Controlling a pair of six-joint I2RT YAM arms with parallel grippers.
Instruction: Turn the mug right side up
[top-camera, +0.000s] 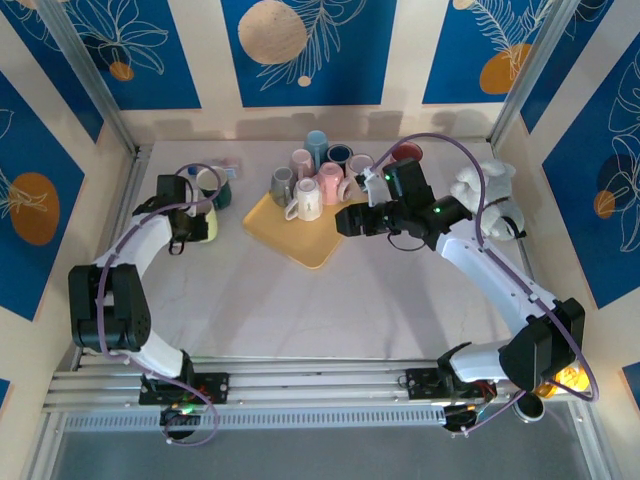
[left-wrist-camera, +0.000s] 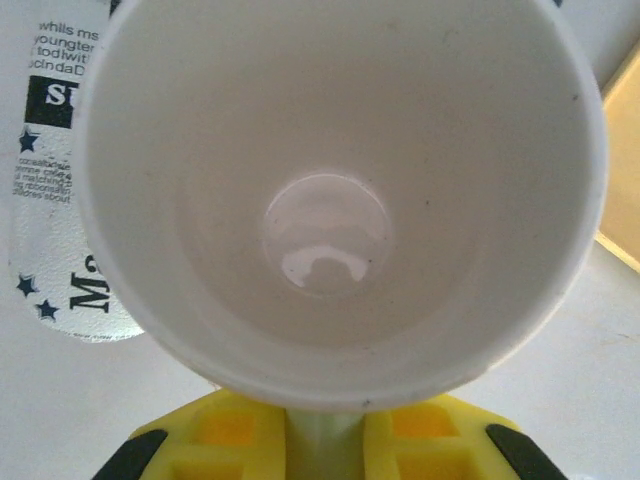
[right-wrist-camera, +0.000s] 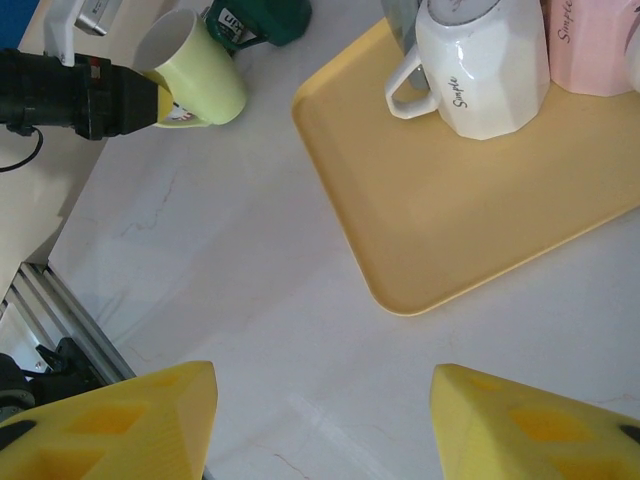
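Observed: left claw (left-wrist-camera: 325, 440) pinched narrow on the handle of the pale green mug (right-wrist-camera: 200, 75), held mouth up at the far left of the tabletop (right-wrist-camera: 230, 280), probably mid-turn. The right claw (right-wrist-camera: 325, 420) is wide and empty, near the tray (right-wrist-camera: 450, 220). A dark green mug (right-wrist-camera: 260, 20) just beside crowds the set-down.

White marbled tabletop (top-camera: 300, 310), evenly lit. Cream walls (top-camera: 300, 120) carrying blue panels (top-camera: 345, 75), white leaf, orange disc motifs. Aluminium rails (top-camera: 320, 380) along near edge.
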